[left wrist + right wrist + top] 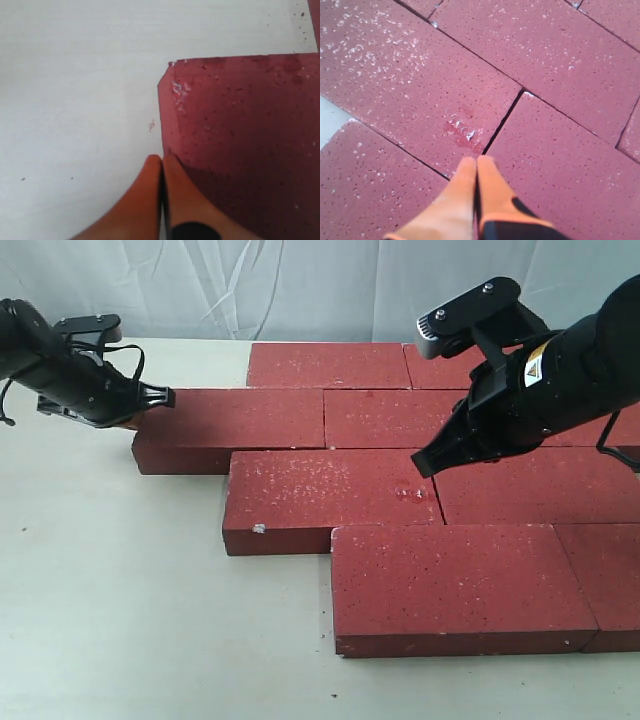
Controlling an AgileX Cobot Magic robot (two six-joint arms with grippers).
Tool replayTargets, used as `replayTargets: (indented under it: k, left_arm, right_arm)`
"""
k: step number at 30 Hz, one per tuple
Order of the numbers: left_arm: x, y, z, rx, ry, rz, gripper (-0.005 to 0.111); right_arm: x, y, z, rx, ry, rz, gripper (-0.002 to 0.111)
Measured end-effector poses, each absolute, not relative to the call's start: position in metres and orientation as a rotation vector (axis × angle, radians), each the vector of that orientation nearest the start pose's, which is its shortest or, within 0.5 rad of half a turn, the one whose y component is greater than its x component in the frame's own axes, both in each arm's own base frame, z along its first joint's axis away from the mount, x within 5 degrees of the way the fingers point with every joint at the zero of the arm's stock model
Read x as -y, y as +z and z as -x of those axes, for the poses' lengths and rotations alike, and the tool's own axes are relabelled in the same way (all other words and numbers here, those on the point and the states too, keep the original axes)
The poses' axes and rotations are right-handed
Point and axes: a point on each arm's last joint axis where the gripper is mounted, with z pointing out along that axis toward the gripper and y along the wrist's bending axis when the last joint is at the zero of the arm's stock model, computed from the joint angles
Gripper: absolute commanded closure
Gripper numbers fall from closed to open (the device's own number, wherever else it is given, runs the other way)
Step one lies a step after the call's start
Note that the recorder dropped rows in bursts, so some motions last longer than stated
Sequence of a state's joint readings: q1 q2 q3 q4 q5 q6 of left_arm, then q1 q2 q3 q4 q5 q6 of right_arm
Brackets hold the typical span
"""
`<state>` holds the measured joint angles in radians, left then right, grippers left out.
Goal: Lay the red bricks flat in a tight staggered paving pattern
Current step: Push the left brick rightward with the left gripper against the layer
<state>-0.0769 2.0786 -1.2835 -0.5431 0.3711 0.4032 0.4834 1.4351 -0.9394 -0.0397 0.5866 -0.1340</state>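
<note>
Several dark red speckled bricks lie flat in staggered rows on the pale table. The left brick of the second row [230,430] sticks out furthest left. My left gripper [165,397] is shut with nothing in it, tips at that brick's left end; in the left wrist view the tips [161,160] touch the brick's [240,130] chipped edge. My right gripper [424,464] is shut and empty, well above the third-row brick [325,495], near its joint with the neighbouring brick [540,485]. The right wrist view has the tips [476,162] just short of that joint, beside a scuffed patch [462,132].
The front row holds a large brick [455,585] and a partly cut-off one [612,580] at the right edge. The back row [330,365] lies along the white curtain. Bare pale table [110,580] spreads left and in front of the bricks.
</note>
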Motion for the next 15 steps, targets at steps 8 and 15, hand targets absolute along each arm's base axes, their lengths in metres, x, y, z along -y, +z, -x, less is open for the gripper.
replayTargets:
  k: [8, 15]
  left_arm:
    - [0.037, 0.126, -0.419, -2.627, -0.302, -0.013, 0.107]
    - [0.022, 0.141, -0.419, -2.593, -0.268, -0.004, 0.107]
  right_arm:
    - [-0.132, 0.252, -0.256, -2.434, 0.092, 0.812, 0.109]
    - [-0.133, 0.252, -0.256, -2.435, 0.102, 0.805, 0.109]
